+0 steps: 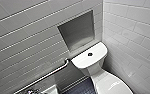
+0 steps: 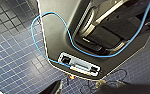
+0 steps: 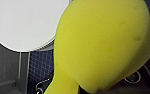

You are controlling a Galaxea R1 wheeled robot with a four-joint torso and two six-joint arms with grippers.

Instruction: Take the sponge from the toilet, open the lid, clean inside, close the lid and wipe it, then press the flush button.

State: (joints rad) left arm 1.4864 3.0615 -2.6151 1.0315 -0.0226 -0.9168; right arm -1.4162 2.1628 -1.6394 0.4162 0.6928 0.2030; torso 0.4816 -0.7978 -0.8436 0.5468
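Note:
The yellow sponge looms very close in the right wrist view, and my right gripper is shut on it, its fingers hidden behind the foam. Beyond the sponge lies the white lid, lowered onto the seat. The head view takes in the toilet in the right corner, with the lid down. The round dark flush button sits in the middle of the white cistern top. My left gripper is open and holds nothing; the left wrist view looks down along my own base onto the floor.
A grey recessed niche is set in the tiled wall above the cistern. A metal grab bar runs along the left wall. Dark blue mosaic floor surrounds my base, and a blue cable loops over it. A tiled wall stands close on the right.

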